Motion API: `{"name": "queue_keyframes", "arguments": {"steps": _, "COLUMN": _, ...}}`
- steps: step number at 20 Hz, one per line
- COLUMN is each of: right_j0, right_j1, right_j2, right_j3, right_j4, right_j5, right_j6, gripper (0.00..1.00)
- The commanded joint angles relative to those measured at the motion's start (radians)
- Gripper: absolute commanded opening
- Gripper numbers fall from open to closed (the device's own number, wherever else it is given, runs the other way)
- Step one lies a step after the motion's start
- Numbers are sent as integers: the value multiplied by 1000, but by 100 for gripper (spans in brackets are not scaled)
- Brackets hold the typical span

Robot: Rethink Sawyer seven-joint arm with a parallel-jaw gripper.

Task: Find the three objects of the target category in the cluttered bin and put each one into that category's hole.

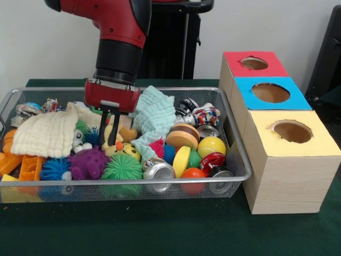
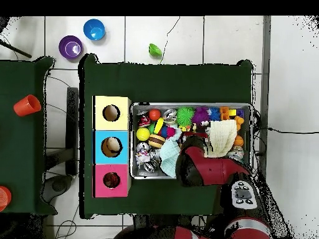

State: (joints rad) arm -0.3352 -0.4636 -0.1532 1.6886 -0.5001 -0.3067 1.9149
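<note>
The gripper (image 1: pixel 110 140), fingers closed, hung straight down into the bin (image 1: pixel 234 160), its tips gripping a yellow toy (image 1: pixel 114 140) between them.

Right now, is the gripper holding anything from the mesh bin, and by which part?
A yellow toy is held. The black-fingered gripper hangs closed in the wire mesh bin, its tips down among the toys with the yellow one between them.

— Any way into the wire bin (image 1: pixel 234 160)?
— Only from above — toys and cans pack it, and two cloths (image 1: pixel 48 133) cover its back part.
— And the box (image 1: pixel 290 160) beside the bin?
— Its three holes stand unblocked.
</note>
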Motion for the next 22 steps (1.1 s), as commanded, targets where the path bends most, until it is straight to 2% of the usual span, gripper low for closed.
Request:
{"name": "queue_keyframes", "arguments": {"steps": 1, "right_j0": -10, "right_j1": 37, "right_j2": 38, "right_j3": 37, "right_j4": 31, "right_j5": -60, "right_j6": 159, "gripper": 0}}
{"name": "queue_keyframes", "arguments": {"steps": 6, "right_j0": -17, "right_j1": 20, "right_j2": 44, "right_j3": 48, "right_j4": 22, "right_j5": -35, "right_j6": 158, "gripper": 0}}
{"name": "queue_keyframes", "arguments": {"steps": 10, "right_j0": -51, "right_j1": -193, "right_j2": 108, "right_j3": 153, "right_j4": 4, "right_j5": 189, "right_j6": 129, "gripper": 0}}
{"name": "queue_keyframes", "arguments": {"steps": 13, "right_j0": -103, "right_j1": -345, "right_j2": 190, "right_j3": 231, "right_j4": 30, "right_j5": 342, "right_j6": 84, "gripper": 0}}
{"name": "queue_keyframes", "arguments": {"steps": 15, "right_j0": -130, "right_j1": -388, "right_j2": 218, "right_j3": 255, "right_j4": 40, "right_j5": 397, "right_j6": 53, "gripper": 0}}
{"name": "queue_keyframes", "arguments": {"steps": 19, "right_j0": -143, "right_j1": -424, "right_j2": 210, "right_j3": 269, "right_j4": 16, "right_j5": 431, "right_j6": 17, "gripper": 0}}
{"name": "queue_keyframes", "arguments": {"steps": 21, "right_j0": -158, "right_j1": -433, "right_j2": 221, "right_j3": 288, "right_j4": 0, "right_j5": 413, "right_j6": 31, "gripper": 0}}
{"name": "queue_keyframes", "arguments": {"steps": 22, "right_j0": -139, "right_j1": -431, "right_j2": 202, "right_j3": 289, "right_j4": 1, "right_j5": 406, "right_j6": 50, "gripper": 0}}
